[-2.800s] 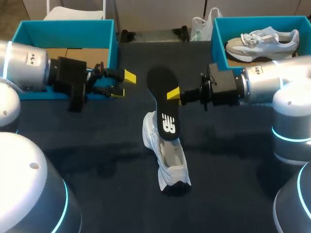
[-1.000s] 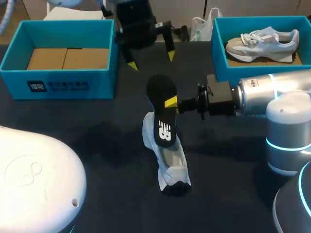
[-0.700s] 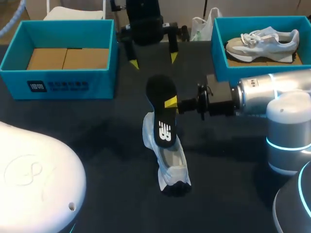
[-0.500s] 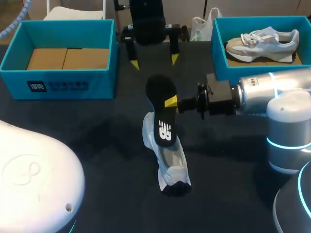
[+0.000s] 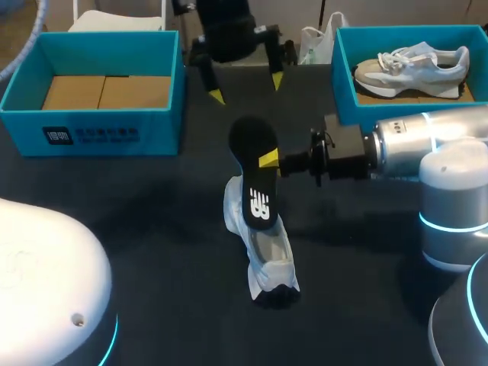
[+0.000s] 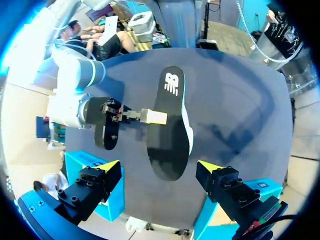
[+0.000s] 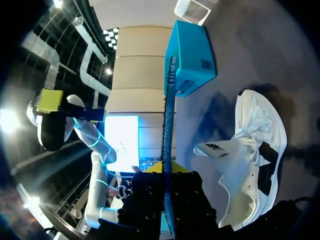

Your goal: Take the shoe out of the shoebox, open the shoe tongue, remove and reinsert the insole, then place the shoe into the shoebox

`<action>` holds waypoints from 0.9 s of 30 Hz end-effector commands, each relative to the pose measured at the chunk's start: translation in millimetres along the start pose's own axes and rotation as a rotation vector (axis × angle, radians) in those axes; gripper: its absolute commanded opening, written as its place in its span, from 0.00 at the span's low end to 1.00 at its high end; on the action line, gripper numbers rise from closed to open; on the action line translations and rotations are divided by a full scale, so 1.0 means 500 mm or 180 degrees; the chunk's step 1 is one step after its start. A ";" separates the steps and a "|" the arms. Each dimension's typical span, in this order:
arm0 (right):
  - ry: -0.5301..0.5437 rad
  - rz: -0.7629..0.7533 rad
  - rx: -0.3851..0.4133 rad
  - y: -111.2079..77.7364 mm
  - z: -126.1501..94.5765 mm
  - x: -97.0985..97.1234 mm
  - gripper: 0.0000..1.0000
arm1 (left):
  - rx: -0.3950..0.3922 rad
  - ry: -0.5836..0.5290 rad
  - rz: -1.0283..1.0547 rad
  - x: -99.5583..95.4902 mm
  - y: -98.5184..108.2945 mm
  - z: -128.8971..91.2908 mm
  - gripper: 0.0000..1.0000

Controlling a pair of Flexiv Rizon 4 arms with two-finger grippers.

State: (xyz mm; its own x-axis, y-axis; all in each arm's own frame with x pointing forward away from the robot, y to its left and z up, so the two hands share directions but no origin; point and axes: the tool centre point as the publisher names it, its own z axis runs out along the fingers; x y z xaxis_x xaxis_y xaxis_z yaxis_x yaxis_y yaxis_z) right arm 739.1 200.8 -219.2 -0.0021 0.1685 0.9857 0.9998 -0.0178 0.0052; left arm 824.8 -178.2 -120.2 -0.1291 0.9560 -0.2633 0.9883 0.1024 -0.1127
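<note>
Head view: insole (image 5: 253, 171) pinched mid-edge in right gripper (image 5: 267, 160), logo end over white shoe (image 5: 268, 255) on surface — looks light, floppy, so hold near middle. Left gripper (image 5: 247, 88) spread wide beyond it.

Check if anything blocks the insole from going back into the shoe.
Nothing visible does. The right hand is shut on the insole, whose lower end sits over the shoe opening in the head view. The left hand is open, past the insole's far end, off the path.
</note>
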 end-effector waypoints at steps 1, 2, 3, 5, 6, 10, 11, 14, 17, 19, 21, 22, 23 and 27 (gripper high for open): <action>-0.0017 0.0000 0.0008 0.000 -0.002 0.007 0.00 | 0.0143 -0.1019 -0.0083 0.073 -0.007 0.000 1.00; -0.0017 -0.0003 0.0009 0.000 -0.002 0.007 0.00 | 0.0202 -0.1202 -0.0121 0.082 -0.008 0.000 1.00; -0.0018 -0.0005 0.0008 0.000 -0.003 0.009 0.00 | 0.0291 -0.1329 -0.0156 0.094 -0.012 0.001 1.00; -0.0012 -0.0013 0.0008 0.001 -0.004 0.011 0.00 | 0.0267 -0.1295 0.0007 0.107 -0.031 0.004 1.00; -0.0014 -0.0015 0.0008 0.001 -0.004 0.011 0.00 | 0.0267 -0.1295 0.0007 0.107 -0.031 0.004 1.00; -0.0015 -0.0015 0.0001 -0.001 -0.005 0.017 0.00 | 0.0267 -0.1295 0.0007 0.107 -0.031 0.004 1.00; -0.0015 -0.0015 0.0002 -0.002 -0.005 0.019 0.00 | 0.0267 -0.1295 0.0007 0.107 -0.031 0.004 1.00; -0.0012 -0.0018 0.0015 -0.003 -0.005 0.022 0.00 | 0.0267 -0.1295 0.0007 0.107 -0.031 0.004 1.00; -0.0005 -0.0030 0.0016 -0.001 -0.007 0.027 0.00 | 0.0249 -0.1490 0.0082 0.111 -0.037 0.001 1.00; 0.0008 -0.0045 0.0011 0.000 -0.007 0.031 0.00 | 0.0285 -0.1816 0.0102 0.120 -0.040 0.005 1.00; 0.0012 -0.0046 0.0014 0.002 -0.007 0.035 0.00 | 0.0461 -0.2277 0.0149 0.135 -0.042 0.007 1.00; 0.0009 -0.0047 0.0017 0.003 -0.008 0.037 0.00 | 0.0534 -0.2499 0.0175 0.142 -0.043 0.010 1.00; 0.0004 -0.0052 0.0022 0.004 -0.009 0.040 0.00 | 0.0628 -0.2737 0.0181 0.148 -0.045 0.013 1.00; -0.0006 -0.0071 0.0034 0.007 -0.013 0.054 0.00 | 0.0644 -0.2820 0.0162 0.156 -0.045 0.021 1.00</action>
State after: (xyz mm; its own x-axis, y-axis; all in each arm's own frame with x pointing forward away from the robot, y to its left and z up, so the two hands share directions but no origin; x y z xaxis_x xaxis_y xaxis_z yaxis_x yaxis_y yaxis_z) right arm 741.7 199.6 -198.3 -0.0253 0.1596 0.9869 0.9996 -0.0073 0.0268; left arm 792.1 -115.4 -140.6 -0.1268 0.7516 -0.6474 0.9781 -0.0137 -0.2075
